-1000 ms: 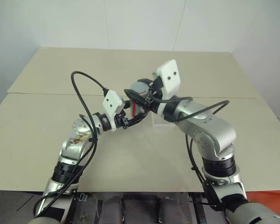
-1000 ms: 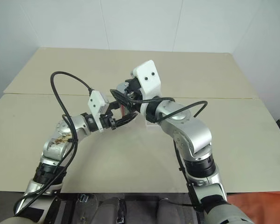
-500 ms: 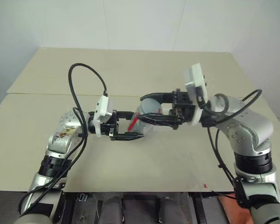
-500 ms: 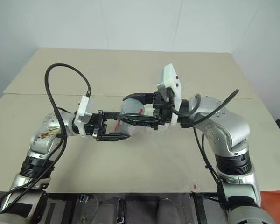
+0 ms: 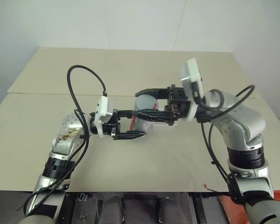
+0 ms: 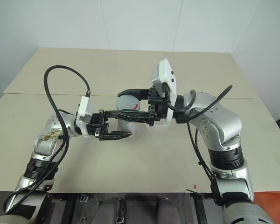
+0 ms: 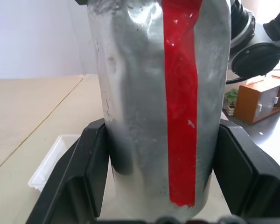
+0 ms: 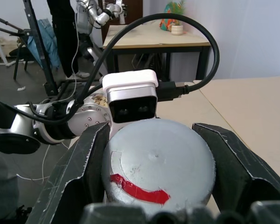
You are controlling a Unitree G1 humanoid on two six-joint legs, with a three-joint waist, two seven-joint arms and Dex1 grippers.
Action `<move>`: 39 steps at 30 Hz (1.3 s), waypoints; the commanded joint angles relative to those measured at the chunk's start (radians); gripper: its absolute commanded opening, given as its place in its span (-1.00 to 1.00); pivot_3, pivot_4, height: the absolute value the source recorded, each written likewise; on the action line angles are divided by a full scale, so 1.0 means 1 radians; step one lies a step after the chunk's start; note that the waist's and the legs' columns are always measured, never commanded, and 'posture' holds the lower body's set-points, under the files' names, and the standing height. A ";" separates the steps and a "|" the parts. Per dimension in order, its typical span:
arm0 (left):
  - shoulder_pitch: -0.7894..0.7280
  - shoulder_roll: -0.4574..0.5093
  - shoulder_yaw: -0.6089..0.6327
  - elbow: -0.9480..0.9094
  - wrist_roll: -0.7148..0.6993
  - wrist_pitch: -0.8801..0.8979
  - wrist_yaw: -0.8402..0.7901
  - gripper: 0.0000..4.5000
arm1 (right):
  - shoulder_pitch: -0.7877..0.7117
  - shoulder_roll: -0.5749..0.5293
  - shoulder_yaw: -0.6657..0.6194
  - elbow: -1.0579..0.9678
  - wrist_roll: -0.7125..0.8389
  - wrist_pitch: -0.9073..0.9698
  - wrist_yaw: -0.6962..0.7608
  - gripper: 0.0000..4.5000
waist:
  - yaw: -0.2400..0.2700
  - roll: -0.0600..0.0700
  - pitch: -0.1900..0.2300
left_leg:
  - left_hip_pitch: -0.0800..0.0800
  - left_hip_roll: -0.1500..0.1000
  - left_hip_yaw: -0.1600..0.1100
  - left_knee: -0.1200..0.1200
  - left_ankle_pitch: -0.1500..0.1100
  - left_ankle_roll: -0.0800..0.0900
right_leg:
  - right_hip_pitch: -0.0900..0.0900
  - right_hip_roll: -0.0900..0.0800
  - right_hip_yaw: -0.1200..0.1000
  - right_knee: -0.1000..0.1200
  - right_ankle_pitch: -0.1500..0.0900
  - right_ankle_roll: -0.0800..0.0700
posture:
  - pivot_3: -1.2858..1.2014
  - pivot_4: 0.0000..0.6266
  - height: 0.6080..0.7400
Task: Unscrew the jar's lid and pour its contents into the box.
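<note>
my left gripper (image 5: 136, 125) clamps the jar (image 7: 158, 102) above the table (image 5: 186, 158); my right gripper (image 5: 144, 103) pinches its lid (image 8: 158, 168). if my left grip slips, the jar spins or drops beside the box (image 7: 49, 161).

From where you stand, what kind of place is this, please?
Probably a robotics lab or test room: a plain beige table against bare white walls, another robot arm beside metal stands, and a desk behind.
</note>
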 commanded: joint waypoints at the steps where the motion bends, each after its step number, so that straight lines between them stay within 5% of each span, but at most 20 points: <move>1: -0.019 -0.014 -0.003 -0.079 -0.007 -0.038 0.011 0.27 | -0.007 0.022 0.052 -0.028 0.020 0.016 0.009 0.24 | 0.001 0.000 0.000 | 0.000 0.000 0.000 0.000 0.000 0.000 | 0.000 0.000 0.000 0.000 0.000 0.000 | 0.03 -0.52 1.00; 24: 0.077 -0.044 0.005 -0.122 0.015 -0.046 0.122 0.27 | 0.003 0.088 0.027 -0.076 -0.060 0.025 -0.214 0.24 | 0.004 0.000 0.000 | 0.000 0.000 0.000 0.000 0.000 0.000 | 0.000 0.000 0.000 0.000 0.000 0.000 | 0.03 -0.52 1.00; 29: 0.065 -0.030 0.003 -0.117 0.009 -0.046 0.106 0.27 | 0.002 0.077 0.023 -0.073 -0.066 0.021 -0.224 0.96 | 0.003 0.000 0.000 | 0.000 0.000 0.000 0.000 0.000 0.000 | 0.000 0.000 0.000 0.000 0.000 0.000 | 0.03 -0.52 1.00; 39: 0.057 -0.006 0.023 -0.065 0.019 -0.055 0.112 0.27 | 0.016 0.055 -0.041 -0.096 -0.067 0.010 -0.273 1.00 | 0.004 0.000 0.000 | 0.000 0.000 0.000 0.000 0.000 0.000 | 0.000 0.000 0.000 0.000 0.000 0.000 | 0.03 -0.52 1.00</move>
